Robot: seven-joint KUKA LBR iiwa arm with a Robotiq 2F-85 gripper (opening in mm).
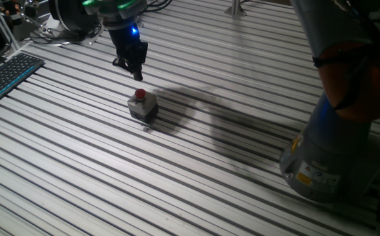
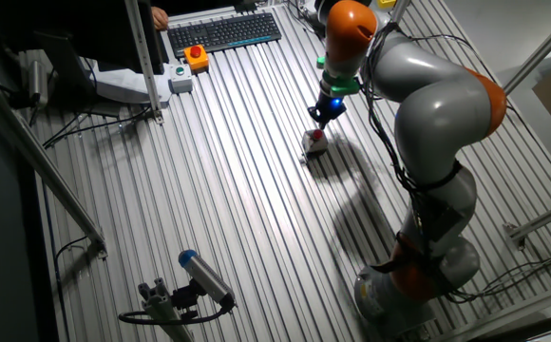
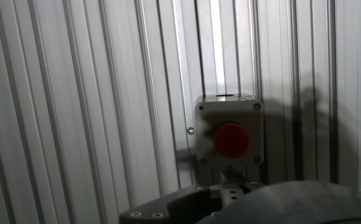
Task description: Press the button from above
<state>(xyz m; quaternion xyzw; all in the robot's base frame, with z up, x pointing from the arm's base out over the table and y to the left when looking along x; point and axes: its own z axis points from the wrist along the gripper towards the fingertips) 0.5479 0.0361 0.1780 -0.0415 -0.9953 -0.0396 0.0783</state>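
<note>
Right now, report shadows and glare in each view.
One fixed view: the arm casts a broad shadow on the table right of the button. Other fixed view: glare streaks the slats beside the button. Hand view: a bright streak above the button.

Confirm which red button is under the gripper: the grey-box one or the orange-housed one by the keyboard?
The button on the grey box, just below the gripper. The orange one sits far off, beside the keyboard.

Ribbed metal table [image 1: 78,170] (slatted) — button [image 1: 141,103], keyboard [image 2: 225,31] lie on it.
</note>
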